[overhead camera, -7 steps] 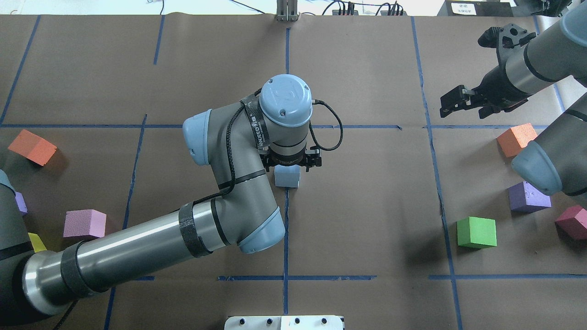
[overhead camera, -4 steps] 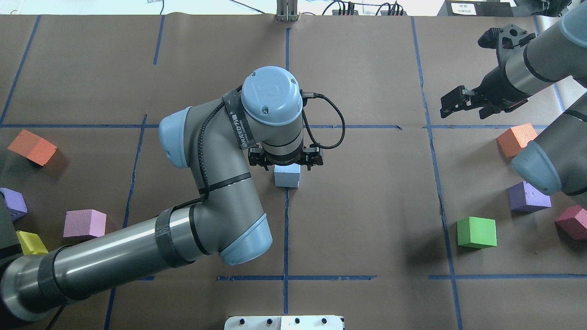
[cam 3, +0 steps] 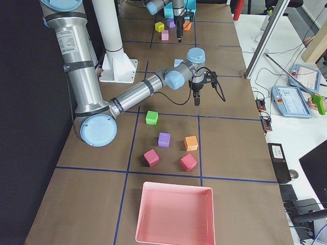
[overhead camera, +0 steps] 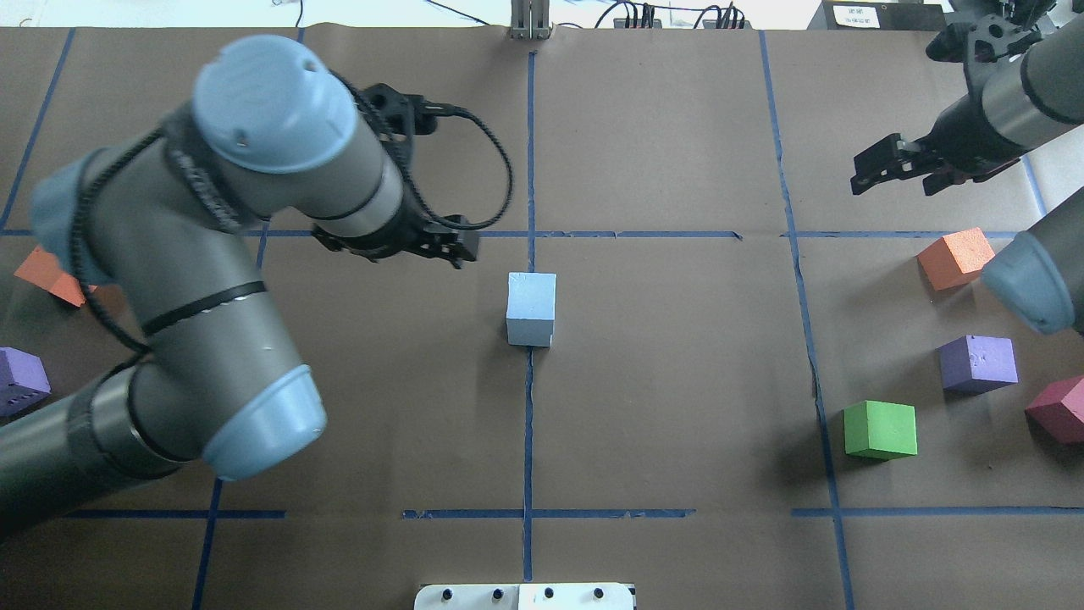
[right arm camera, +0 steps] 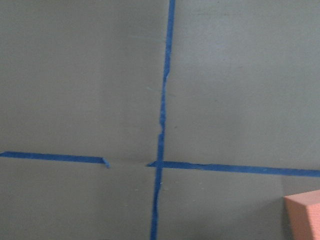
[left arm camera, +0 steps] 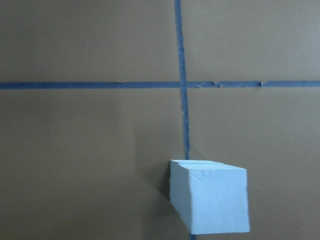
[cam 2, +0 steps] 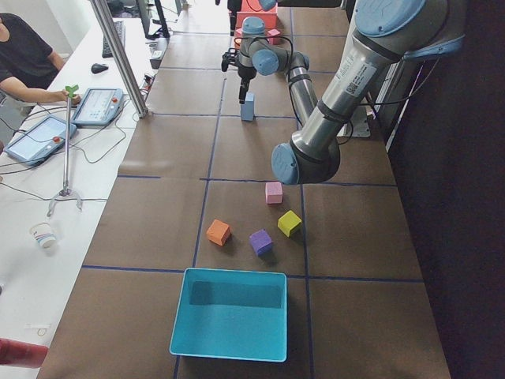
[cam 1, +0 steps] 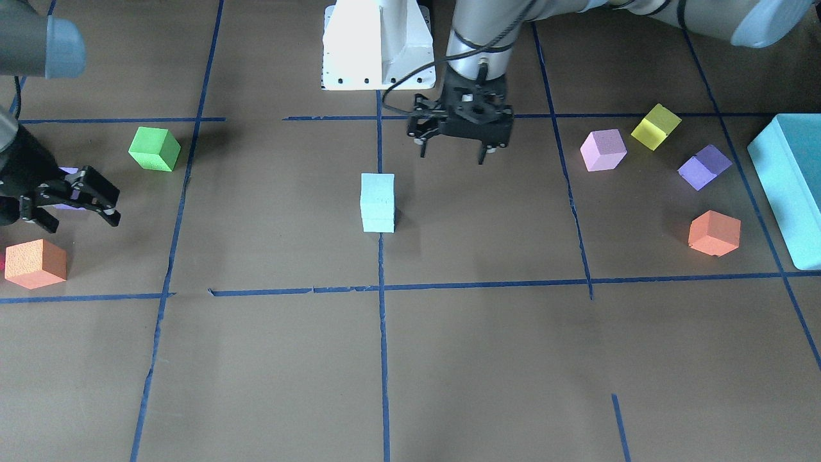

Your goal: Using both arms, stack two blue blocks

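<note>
Robot-side edge of the desk point(overhead camera: 677, 407), right half: green cube point(overhead camera: 881, 429), purple cube point(overhead camera: 978, 363). Desk centre: two blue blocks point(overhead camera: 531, 307) stacked, long axis vertical, sides roughly square to the tape line point(overhead camera: 527, 440), nothing touching. The left jaws hang raised off the stack's left side, spread wide, empty. Farther, toward the right edge: orange cube point(overhead camera: 955, 257), then the right jaws, parted, empty.
</note>
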You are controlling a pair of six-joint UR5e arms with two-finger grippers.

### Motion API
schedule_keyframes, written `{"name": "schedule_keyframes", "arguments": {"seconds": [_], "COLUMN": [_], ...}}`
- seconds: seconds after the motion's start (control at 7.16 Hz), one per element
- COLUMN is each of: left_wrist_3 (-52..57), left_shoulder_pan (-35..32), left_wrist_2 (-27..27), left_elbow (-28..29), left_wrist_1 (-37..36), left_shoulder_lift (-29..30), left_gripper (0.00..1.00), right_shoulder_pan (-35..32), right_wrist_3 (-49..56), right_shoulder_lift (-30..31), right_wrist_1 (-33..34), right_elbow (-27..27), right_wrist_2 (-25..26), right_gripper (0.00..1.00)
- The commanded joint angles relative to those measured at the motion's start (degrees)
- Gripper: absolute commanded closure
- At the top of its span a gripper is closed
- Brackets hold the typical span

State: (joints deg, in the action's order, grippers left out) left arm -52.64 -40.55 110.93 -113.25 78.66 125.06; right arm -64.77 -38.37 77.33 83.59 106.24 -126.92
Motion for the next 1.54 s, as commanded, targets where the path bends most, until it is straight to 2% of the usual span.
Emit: {"name": "schedule_keyframes", "arguments": {"seconds": [0.0,0.14,0.28,0.42,0.56,0.7,1.12,1.4], "left_wrist_3": [24.2,36.3,48.1,61.5,68.8,67.5,60.8,60.4], "left_shoulder_pan": [-12.9,-20.1,-28.7,-38.0,-44.0,-44.6,-45.7,-45.4], "left_wrist_2": [9.1,13.1,15.1,22.4,26.2,26.0,26.0,26.2], "left_elbow": [-3.2,-2.6,0.5,10.0,18.7,21.0,17.5,18.2], "left_wrist_1": [0.2,0.3,-0.1,0.3,0.4,1.7,1.6,1.8], "left_shoulder_lift": [-15.3,-21.7,-25.1,-25.4,-24.3,-25.1,-27.2,-27.8], "left_gripper": [0.00,0.00,0.00,0.00,0.00,0.00,0.00,0.00], "right_shoulder_pan": [-10.8,-15.0,-18.3,-19.9,-20.7,-20.7,-20.4,-20.4], "right_wrist_3": [19.6,27.7,32.5,36.4,39.1,39.3,39.1,39.1], "right_shoulder_lift": [3.7,4.6,5.0,5.2,6.2,6.9,6.4,6.5], "right_wrist_1": [0.3,0.3,1.0,3.5,4.4,3.9,4.2,3.8], "right_elbow": [-8.8,-13.9,-16.7,-17.3,-17.3,-17.3,-16.3,-16.3], "right_wrist_2": [-6.1,-9.2,-12.0,-12.5,-12.1,-11.6,-12.3,-11.7], "right_gripper": [0.00,0.00,0.00,0.00,0.00,0.00,0.00,0.00]}}
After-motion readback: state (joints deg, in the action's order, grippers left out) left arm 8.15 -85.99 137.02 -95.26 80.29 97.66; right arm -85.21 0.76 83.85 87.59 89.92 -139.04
